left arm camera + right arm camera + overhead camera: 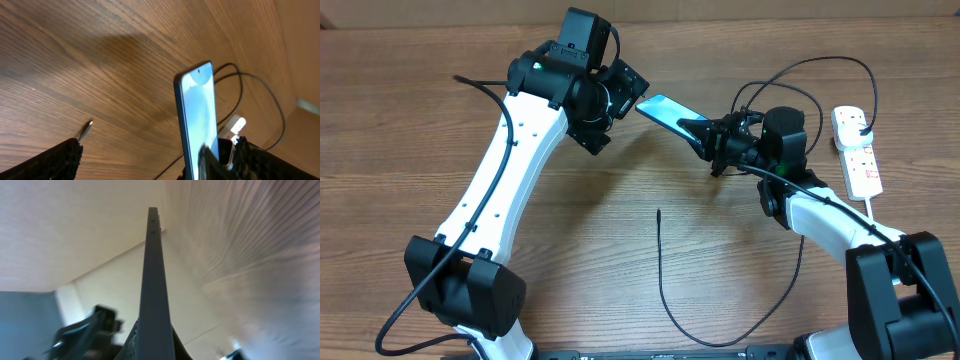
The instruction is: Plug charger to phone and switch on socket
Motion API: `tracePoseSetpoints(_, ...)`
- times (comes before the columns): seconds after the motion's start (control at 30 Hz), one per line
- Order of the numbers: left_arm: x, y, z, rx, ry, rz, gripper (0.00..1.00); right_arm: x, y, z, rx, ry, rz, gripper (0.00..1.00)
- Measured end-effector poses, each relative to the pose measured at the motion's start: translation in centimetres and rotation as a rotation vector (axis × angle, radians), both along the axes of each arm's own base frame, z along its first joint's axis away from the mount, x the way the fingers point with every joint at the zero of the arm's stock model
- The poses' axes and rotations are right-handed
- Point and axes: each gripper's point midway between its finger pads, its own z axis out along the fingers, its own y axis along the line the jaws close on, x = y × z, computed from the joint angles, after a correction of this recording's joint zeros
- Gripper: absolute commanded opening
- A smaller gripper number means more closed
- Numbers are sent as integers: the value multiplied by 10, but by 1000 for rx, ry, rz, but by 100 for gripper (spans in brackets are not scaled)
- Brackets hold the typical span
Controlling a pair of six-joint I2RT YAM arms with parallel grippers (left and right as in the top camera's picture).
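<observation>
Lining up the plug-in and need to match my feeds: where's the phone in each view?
Overhead: phone top centre, held up with its right end in the right pincer.
Left wrist: centre-right, standing upright, screen towards the camera.
Right wrist: edge-on, a dark bar running up the middle.
Landmark: the white socket, far right overhead, shows behind the phone's lower end in left wrist; not made out in right wrist.

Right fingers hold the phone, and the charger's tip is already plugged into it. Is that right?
No. The right fingers do hold the phone, but the charger's tip lies loose on the table, away from the phone, as the overhead view shows.
</observation>
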Motion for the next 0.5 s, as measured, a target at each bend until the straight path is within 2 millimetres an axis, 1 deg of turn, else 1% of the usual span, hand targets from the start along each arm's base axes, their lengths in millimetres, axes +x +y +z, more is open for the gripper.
tracePoseSetpoints(0.13,10,-4,6,-29,-35,27,100,-2,4,15,95,43,12,4)
tracePoseSetpoints(0.27,13,-5,8,-54,-27,75,100,-2,7,32,173,52,24,4)
tracePoseSetpoints(0.5,17,-6,10,-87,-19,134,100,-4,9,47,192,-19,51,4)
